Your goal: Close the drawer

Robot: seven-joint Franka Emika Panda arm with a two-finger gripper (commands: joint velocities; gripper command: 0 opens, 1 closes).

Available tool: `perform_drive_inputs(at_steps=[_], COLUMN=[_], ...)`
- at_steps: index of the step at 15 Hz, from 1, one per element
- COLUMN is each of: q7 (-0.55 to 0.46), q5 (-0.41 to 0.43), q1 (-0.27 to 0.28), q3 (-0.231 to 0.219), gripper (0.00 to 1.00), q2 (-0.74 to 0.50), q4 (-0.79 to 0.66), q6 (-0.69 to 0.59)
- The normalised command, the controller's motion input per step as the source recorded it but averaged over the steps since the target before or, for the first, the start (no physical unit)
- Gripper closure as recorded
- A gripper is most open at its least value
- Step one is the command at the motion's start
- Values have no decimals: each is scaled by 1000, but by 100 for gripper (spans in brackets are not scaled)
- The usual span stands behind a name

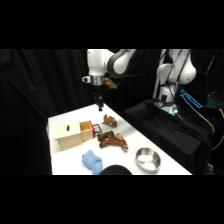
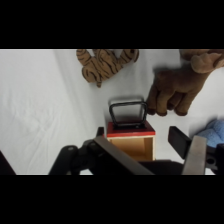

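The drawer (image 1: 88,129) stands pulled out of the wooden box (image 1: 67,135) on the counter (image 1: 65,117), its red front toward the brown plush toy (image 1: 111,141). The gripper (image 1: 100,106) hovers above it, jaws spread and empty, probably to push the front inward.

White arm (image 1: 107,61), rounded joints, dark bands, black linkage.

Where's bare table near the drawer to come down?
Bare: the far corner behind the wooden box, and the stretch beyond the striped toy. Crowded: the drawer front, where the brown plush nearly touches its handle.
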Motion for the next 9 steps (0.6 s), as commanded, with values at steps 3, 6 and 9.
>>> perform_drive_inputs(at_steps=[3, 6, 9], q7=[-211, -247, -239], q5=[192, 199, 171], q1=[-54, -75, -101], q3=[17, 44, 70], gripper=[0, 0, 0], q2=[86, 104, 111], q4=[-155, -140, -91], q6=[366, 376, 394])
